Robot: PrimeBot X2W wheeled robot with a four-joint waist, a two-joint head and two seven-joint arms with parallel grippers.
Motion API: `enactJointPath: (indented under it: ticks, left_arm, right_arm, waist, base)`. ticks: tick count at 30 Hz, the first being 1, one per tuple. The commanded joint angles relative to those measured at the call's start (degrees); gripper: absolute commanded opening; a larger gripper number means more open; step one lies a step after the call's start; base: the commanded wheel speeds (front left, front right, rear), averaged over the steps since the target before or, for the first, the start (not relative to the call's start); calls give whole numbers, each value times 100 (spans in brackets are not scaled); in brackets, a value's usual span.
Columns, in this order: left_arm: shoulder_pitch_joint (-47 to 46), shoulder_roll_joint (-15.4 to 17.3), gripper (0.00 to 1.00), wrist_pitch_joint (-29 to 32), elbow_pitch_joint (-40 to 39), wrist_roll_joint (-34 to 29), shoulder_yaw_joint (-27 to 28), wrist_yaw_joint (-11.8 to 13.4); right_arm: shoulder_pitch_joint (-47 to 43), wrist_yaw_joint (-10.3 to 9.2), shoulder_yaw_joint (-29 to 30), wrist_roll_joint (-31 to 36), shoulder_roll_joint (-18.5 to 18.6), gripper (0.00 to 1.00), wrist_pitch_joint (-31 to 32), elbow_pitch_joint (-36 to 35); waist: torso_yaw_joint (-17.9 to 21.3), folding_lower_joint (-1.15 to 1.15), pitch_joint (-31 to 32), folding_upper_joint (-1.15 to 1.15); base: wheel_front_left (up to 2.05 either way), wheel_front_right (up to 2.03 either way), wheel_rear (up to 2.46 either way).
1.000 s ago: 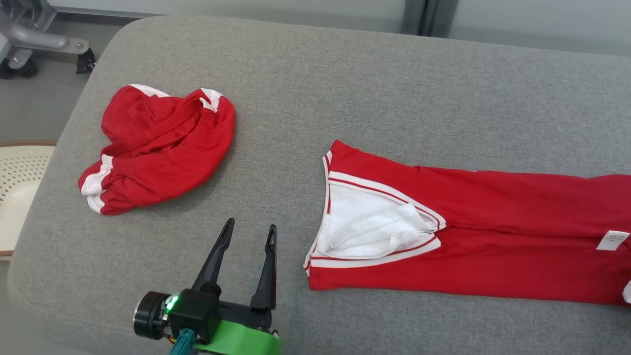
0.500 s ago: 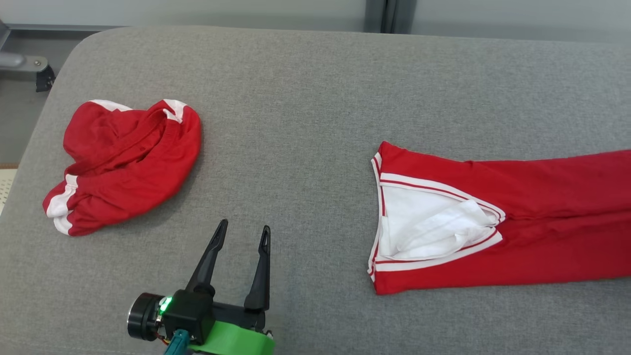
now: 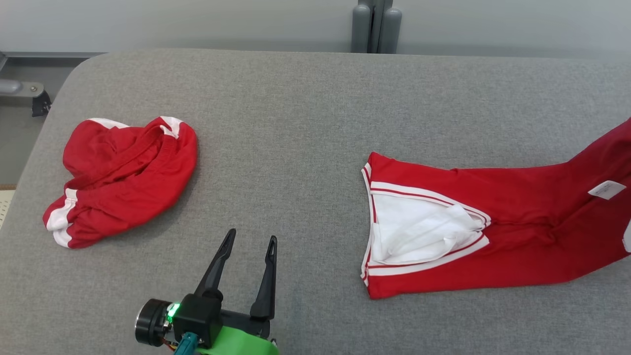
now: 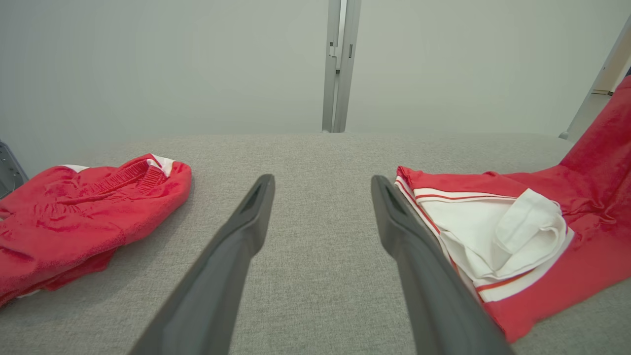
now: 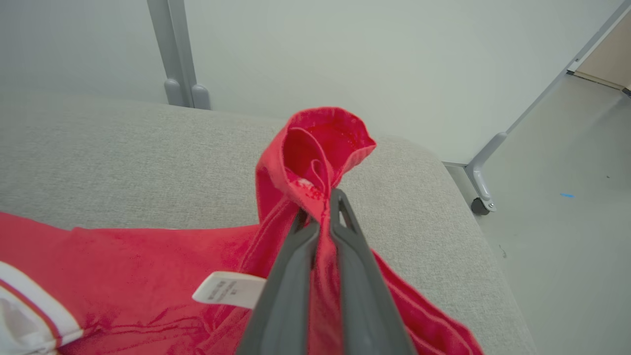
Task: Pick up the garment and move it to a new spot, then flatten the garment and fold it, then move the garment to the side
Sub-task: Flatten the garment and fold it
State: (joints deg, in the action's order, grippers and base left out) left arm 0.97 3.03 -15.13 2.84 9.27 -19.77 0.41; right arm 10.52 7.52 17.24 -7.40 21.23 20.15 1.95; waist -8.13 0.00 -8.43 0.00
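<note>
Tabletop (image 3: 305, 123): grey and fabric-covered with rounded corners; it carries both red pieces.
Garment (image 3: 493, 236): long and red with a white-trimmed V opening and white lining. It lies flat on the right half of the tabletop, and its far right part rises out of the head view's edge.
Crumpled red piece (image 3: 123, 177): bunched on the left side with white bands at its edges, well apart from the garment.
Left pincer (image 3: 252, 235): fingers spread wide with nothing between them. It sits low over the near tabletop, between the two red pieces and touching neither.
Right pincer (image 5: 320, 204): fingers pressed together on a bunched fold of the garment's red cloth, which loops above the fingertips, clear of the tabletop.
Head view alone: the full layout of both pieces and the bare grey stretch between them, plus a white label (image 3: 607, 189) on the garment's raised part.
Left wrist view alone: a low side look that shows the white lining puffed up in folds (from above it reads as nearly flat).
Right wrist view alone: the grip itself, the label hanging just left of the fingers, the tabletop's right corner, and the floor (image 5: 567, 222) with a caster (image 5: 479, 206).
Grey post (image 3: 375, 27): stands behind the far edge.
</note>
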Motion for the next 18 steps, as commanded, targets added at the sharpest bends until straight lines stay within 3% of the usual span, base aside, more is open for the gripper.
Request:
enactJointPath:
  ticks: [1, 9, 18]
  left_arm:
    - [115, -1, 100, -1, 35, -37, 6, -21]
    - [100, -6, 100, 0, 199, -7, -103, -46]
    - [41, -12, 100, 0, 243, 65, -198, -28]
  right_arm:
    - [-96, -7, -52, 65, -138, 0, 86, -215]
    - [-234, -6, -498, 309, -890, 0, 353, -984]
    - [-182, -6, -1222, 270, -1447, 0, 199, -629]
  waist:
    - [-67, 0, 63, 0]
    - [-284, 0, 200, 0]
    - [-463, 0, 247, 0]
  base:
    - [0, 0, 0]
    - [0, 0, 0]
    - [0, 0, 0]
